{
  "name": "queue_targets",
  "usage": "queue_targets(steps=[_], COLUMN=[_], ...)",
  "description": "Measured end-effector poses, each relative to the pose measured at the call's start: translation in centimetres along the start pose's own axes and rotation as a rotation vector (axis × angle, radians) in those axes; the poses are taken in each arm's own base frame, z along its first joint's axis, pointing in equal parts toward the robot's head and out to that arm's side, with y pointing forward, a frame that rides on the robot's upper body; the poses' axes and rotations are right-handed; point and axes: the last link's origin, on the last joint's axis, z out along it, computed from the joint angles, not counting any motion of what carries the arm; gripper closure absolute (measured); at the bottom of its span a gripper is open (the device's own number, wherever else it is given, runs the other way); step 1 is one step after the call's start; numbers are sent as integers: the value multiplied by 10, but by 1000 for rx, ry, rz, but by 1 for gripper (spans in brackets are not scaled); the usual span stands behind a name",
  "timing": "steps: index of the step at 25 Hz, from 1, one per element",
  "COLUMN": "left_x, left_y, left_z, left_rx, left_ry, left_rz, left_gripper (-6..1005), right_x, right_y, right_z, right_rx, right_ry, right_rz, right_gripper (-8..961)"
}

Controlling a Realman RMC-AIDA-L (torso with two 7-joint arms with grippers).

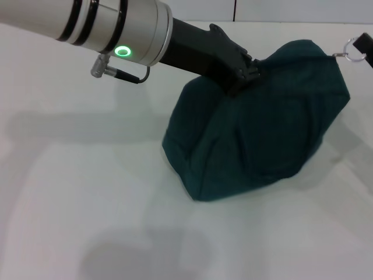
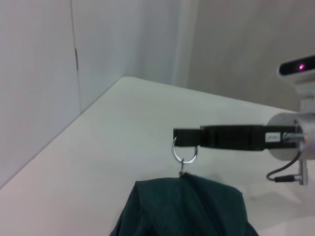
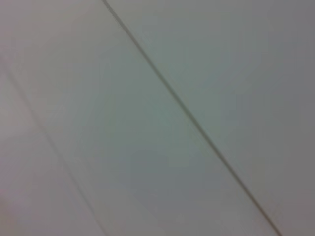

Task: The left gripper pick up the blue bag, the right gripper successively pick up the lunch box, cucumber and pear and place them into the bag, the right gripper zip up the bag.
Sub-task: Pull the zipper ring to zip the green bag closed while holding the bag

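The blue bag [image 1: 256, 140] sits bulging on the white table, its mouth drawn closed. My left gripper [image 1: 243, 77] reaches in from the upper left on its silver-sleeved arm and is shut on the fabric at the top of the bag. At the bag's far right top corner my right gripper [image 1: 362, 45] is shut on the ring zipper pull [image 1: 352, 49]. The left wrist view shows the same: the right gripper [image 2: 186, 136] holds the ring zipper pull [image 2: 184, 153] just above the bag [image 2: 187, 206]. The lunch box, cucumber and pear are out of view.
The white table [image 1: 87, 192] spreads to the left and front of the bag. A pale wall stands behind the table. The right wrist view shows only a pale panelled surface.
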Motion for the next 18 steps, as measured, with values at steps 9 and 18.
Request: queue_targets(steps=[9, 18], left_x=[0, 4], left_y=[-3, -1], left_z=[-4, -5], left_rx=[2, -21], left_ry=[22, 60], left_rz=[-1, 11], left_gripper=[938, 942], right_x=[14, 22], right_y=[-18, -28], right_z=[-13, -12], right_rx=[148, 220], right_ry=[53, 104], right_rz=[31, 43], right_gripper=[935, 935])
